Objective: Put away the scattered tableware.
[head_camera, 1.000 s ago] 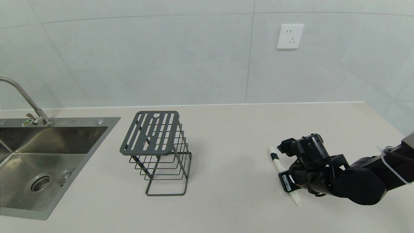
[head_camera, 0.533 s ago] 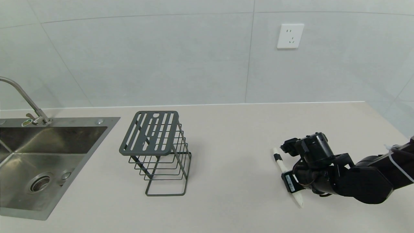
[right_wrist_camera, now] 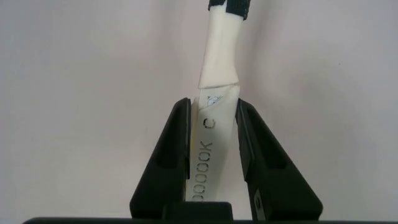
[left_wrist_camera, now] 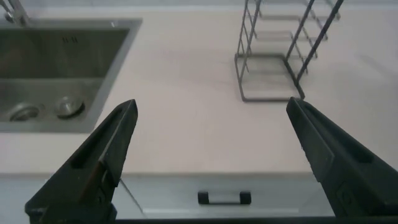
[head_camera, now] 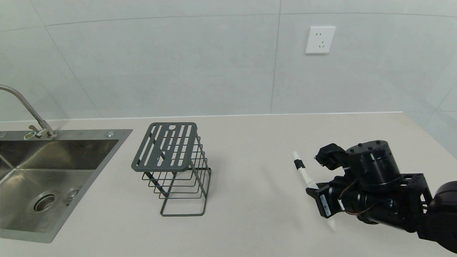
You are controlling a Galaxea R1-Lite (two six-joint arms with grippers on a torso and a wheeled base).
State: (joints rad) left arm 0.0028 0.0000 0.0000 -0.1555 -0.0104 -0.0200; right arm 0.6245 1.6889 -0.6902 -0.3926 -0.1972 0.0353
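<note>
White knife (head_camera: 302, 170) is pinched in my right gripper (head_camera: 319, 195), jaws pressed onto its narrow edges. Its long axis runs banded end toward the wall, tip back toward me. Whether it's touching the counter (head_camera: 250, 167), I can't tell. The rack (head_camera: 167, 157) sits well off to the left. My left gripper (left_wrist_camera: 211, 124) hangs spread, empty.

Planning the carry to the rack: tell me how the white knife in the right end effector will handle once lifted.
The white knife runs straight past both sides of the right end effector, so it is probably stiff. It looks slim, so likely light. Its smooth flat part sits between narrow fingers, so it may pivot or slip.
</note>
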